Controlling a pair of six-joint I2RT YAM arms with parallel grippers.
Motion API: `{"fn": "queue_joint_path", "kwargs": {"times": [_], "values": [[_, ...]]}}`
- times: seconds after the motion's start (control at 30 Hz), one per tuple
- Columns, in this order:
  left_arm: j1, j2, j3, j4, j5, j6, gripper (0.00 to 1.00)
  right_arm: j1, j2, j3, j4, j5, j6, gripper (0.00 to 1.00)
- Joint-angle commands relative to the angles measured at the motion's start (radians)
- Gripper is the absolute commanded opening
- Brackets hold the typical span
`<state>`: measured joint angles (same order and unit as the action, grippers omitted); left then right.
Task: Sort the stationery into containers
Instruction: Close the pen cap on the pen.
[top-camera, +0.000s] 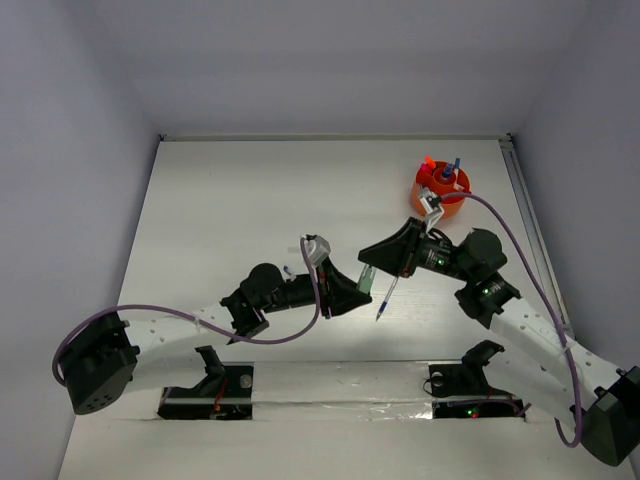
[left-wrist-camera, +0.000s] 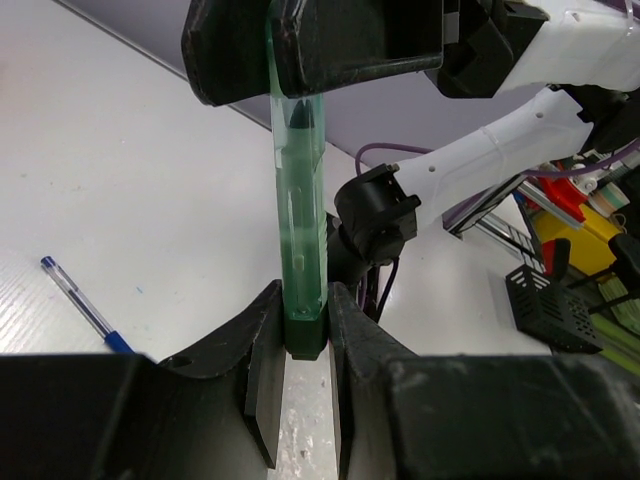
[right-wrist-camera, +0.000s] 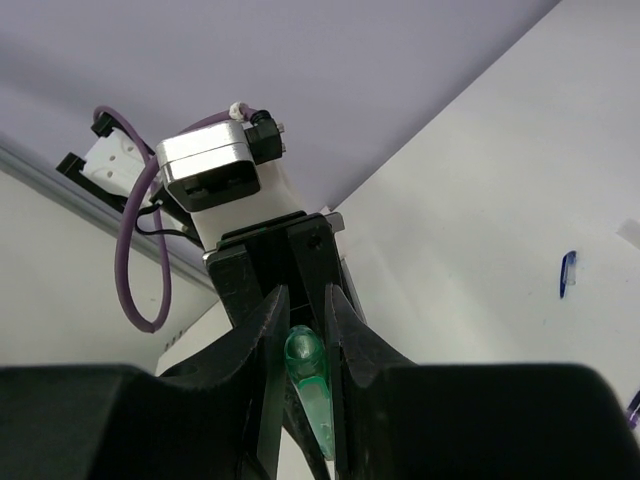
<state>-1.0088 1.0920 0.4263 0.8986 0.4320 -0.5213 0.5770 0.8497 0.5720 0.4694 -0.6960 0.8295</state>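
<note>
My left pincer is clamped on one end of a see-through green pen. In the left wrist view its two fingers press on the pen's dark green end from both sides. My right pincer is closed on the other end of the same pen. In the right wrist view the pale green rounded tip sits squeezed between my jaws. The pen spans the short gap between the two pincers, which meet tip to tip above the middle of the desk, towards the right. The pen is lifted off the surface and touches nothing else.

Just beside the pincers, on their right, a blue pen lies flat on the desk. It is slanted, with one end pointing towards my bases. The left wrist view shows it free on the white surface, apart from both pincers.

Farther back, near the far right corner of the desk, stands the orange cup. It is upright, well apart from the green pen, just beyond my right arm's wrist. Several pieces stick up out of it, among them one with a red end and a blue one. I cannot make out the rest of what is inside.
</note>
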Motion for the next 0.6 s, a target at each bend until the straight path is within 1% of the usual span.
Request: {"fn": "queue_joint_path", "kwargs": {"times": [0.0, 0.1, 0.23, 0.37, 0.57], "values": [[0.007, -0.035, 0.061, 0.063, -0.068, 0.017, 0.0, 0.026, -0.012, -0.015, 0.046, -0.054, 0.02, 0.0], [0.007, -0.032, 0.071, 0.056, -0.07, 0.01, 0.0, 0.037, -0.011, -0.011, 0.025, -0.054, 0.002, 0.0], [0.007, -0.034, 0.084, 0.043, -0.079, -0.002, 0.0, 0.058, -0.003, -0.001, -0.044, -0.046, -0.049, 0.0], [0.007, -0.04, 0.095, 0.048, -0.072, -0.023, 0.0, 0.081, -0.018, 0.022, -0.121, -0.022, -0.14, 0.0], [0.007, -0.073, 0.112, 0.037, -0.091, -0.045, 0.0, 0.099, -0.038, 0.014, -0.12, -0.03, -0.151, 0.0]]}}
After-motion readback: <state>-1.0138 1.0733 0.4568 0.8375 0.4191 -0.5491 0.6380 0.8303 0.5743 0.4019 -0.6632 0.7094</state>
